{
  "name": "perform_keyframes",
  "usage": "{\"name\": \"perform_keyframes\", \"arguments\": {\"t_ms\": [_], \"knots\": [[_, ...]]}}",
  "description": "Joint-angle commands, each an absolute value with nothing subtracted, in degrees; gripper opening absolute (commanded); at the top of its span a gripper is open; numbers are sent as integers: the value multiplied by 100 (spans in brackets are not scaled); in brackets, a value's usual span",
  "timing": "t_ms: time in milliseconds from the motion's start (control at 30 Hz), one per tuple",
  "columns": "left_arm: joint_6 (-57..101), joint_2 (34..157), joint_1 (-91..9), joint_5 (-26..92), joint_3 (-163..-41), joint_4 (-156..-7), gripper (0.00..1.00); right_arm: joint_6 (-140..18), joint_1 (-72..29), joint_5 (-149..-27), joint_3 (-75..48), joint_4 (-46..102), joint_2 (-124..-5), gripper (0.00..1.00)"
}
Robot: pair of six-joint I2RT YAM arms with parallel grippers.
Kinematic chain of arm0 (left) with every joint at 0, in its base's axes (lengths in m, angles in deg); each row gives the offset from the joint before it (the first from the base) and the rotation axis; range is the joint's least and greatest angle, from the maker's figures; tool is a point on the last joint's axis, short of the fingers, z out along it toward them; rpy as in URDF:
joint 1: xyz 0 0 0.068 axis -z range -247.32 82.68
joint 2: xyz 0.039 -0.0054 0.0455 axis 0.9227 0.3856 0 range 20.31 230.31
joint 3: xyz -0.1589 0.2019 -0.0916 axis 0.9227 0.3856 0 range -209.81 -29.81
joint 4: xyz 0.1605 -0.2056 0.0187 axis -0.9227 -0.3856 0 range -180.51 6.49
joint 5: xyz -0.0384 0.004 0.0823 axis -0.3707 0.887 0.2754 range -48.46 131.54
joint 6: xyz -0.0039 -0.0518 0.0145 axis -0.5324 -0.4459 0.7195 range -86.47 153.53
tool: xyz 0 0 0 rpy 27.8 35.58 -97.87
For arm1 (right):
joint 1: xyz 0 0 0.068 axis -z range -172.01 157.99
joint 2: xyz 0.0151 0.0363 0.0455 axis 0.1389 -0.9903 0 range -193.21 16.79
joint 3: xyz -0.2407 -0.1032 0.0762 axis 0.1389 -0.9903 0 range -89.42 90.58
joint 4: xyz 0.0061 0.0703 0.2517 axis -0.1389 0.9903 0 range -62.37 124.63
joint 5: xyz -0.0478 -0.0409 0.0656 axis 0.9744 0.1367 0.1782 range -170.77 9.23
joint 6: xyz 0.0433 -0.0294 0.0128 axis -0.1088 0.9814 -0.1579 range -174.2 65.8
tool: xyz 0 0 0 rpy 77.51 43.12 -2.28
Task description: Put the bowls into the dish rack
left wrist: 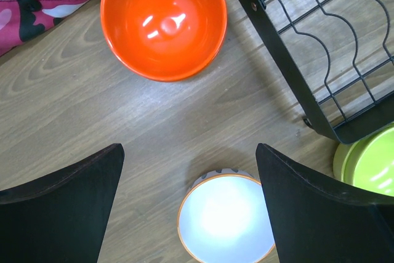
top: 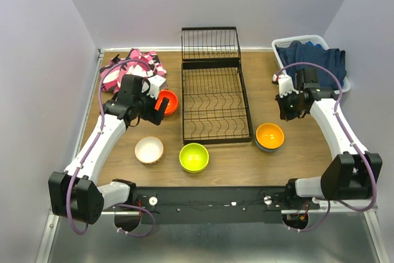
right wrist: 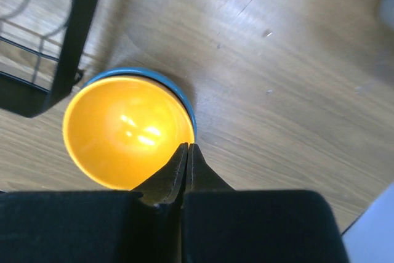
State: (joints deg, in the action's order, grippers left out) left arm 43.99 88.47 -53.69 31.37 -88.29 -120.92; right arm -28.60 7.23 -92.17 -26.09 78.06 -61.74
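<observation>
The bowls all sit on the counter, none yet racked. Toward the near edge lie the cream-white bowl and lime green bowl. Rightward, the orange bowl is nested in the blue bowl, just ahead of the right fingers (pressed together, empty). Farther back, the red-orange bowl is found just ahead of the left fingers, spread wide, with the dish rack beside it.

Table — dish rack, red-orange bowl, cream bowl, lime bowl, orange-on-blue bowl stack, cloth, basket
</observation>
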Motion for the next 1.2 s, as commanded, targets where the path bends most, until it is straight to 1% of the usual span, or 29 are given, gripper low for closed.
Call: {"name": "perform_keyframes", "arguments": {"t_ms": [0,67,100,167,200,233,267,333,367,467,533,667,1033,1133,1167], "knots": [[4285,8711,-5343,2688,-8932,-11920,98,-2679,720,-9526,-2158,8378,-5819,18],[4389,8711,-5308,2625,-8914,-11972,98,-2669,720,-9597,-2114,8362,-5749,32],[4503,8746,-5273,2764,-8932,-11998,98,-2687,720,-9641,-2087,8318,-5696,43],[4941,8947,-5150,2993,-9063,-12138,97,-2888,720,-9624,-2052,8177,-5599,50],[5074,9061,-5141,3038,-9151,-12200,93,-2950,720,-9632,-2008,8133,-5599,53],[5198,9358,-5141,3047,-9421,-12279,89,-3038,720,-9641,-1990,8124,-5634,53],[5268,9518,-5141,3047,-9598,-12480,79,-3073,720,-9667,-1964,8150,-5677,53],[5383,10026,-5141,3082,-10167,-12701,71,-3178,720,-9676,-1929,8203,-5722,54],[5383,10177,-5141,3126,-10336,-12867,65,-3205,711,-9668,-1937,8194,-5704,54],[5506,10705,-5141,3100,-10768,-13149,60,-3258,720,-9668,-1964,8098,-5643,54],[5672,11029,-5141,3021,-10935,-13299,59,-3267,719,-9659,-1955,8106,-5625,54],[5831,11479,-5132,2819,-11094,-13607,61,-3258,720,-9650,-1955,8142,-5590,56],[5718,12270,-5071,2704,-11331,-13599,61,-3346,719,-9676,-2104,8054,-5625,57],[5717,12402,-5001,2695,-11366,-13555,58,-3355,711,-9676,-2122,8036,-5660,57],[5726,12429,-4983,2713,-11358,-13528,55,-3364,719,-9668,-2122,8019,-5660,57]]}}
